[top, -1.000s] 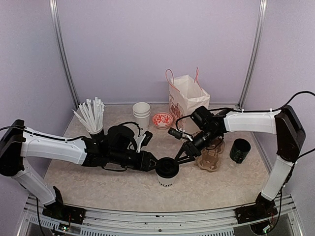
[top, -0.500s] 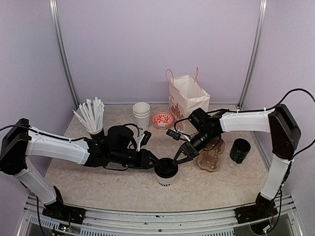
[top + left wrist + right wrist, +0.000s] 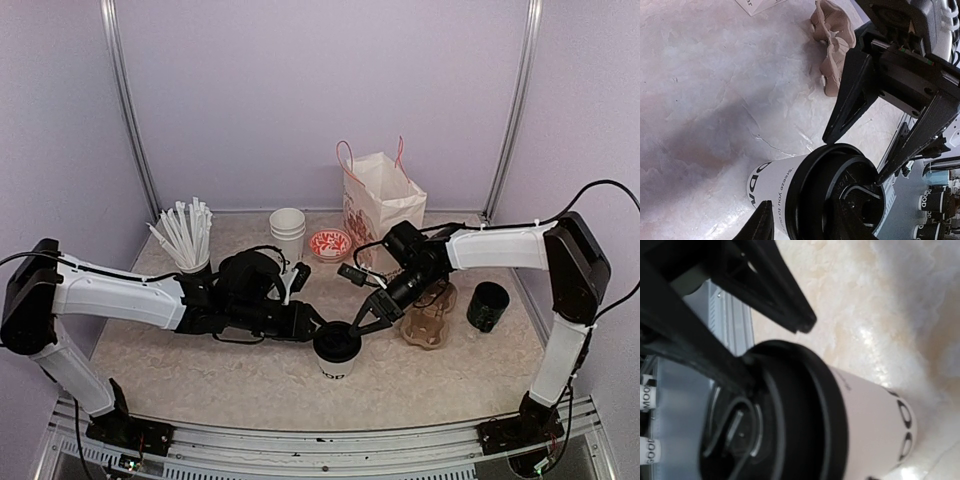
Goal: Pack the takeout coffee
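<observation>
Cup [image 3: 338, 366] matt white paper; lid [image 3: 338, 341] black plastic (slight sheen); tabletop [image 3: 200, 362] smooth, marbled.

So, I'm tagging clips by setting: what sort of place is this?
Probably a lab booth staged as a coffee counter: plain walls, a lidded paper cup, straws, a paper bag.

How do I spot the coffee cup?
Find the white paper bag at the back of the table. Come forward to the middle: one white cup stands there. Unlike the stacked cups at the back, it has a black lid.
</observation>
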{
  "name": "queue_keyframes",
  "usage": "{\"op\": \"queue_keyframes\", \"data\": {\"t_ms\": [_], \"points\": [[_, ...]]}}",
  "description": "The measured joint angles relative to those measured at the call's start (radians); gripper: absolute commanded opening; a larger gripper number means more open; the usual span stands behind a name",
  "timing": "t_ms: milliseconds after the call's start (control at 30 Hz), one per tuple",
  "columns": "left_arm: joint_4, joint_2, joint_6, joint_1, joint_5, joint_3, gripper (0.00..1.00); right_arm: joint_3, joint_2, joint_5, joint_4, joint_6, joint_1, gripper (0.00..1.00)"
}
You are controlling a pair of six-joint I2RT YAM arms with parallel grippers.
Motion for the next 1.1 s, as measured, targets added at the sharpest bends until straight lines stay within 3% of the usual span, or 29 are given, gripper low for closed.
{"op": "queue_keyframes", "data": {"t_ms": [133, 267, 433, 633, 1100], "points": [[-0.013, -0.003, 0.033, -0.013, -0.031, 0.013, 0.44, -0.005, -0.018, 0.044, 0.006, -0.021, 0.001, 0.74], [-0.026, -0.016, 0.067, -0.028, -0.07, 0.014, 0.46, -0.005, -0.048, 0.096, -0.01, -0.049, 0.001, 0.76], [-0.047, -0.043, 0.081, -0.049, -0.113, 0.016, 0.45, -0.013, -0.086, 0.136, -0.014, -0.073, 0.001, 0.69], [-0.065, -0.124, 0.046, -0.054, -0.146, -0.028, 0.37, -0.042, -0.102, 0.154, -0.018, -0.082, 0.001, 0.62], [-0.033, -0.084, 0.024, -0.056, -0.09, -0.072, 0.36, -0.055, -0.09, 0.163, -0.017, -0.082, 0.001, 0.62]]}}
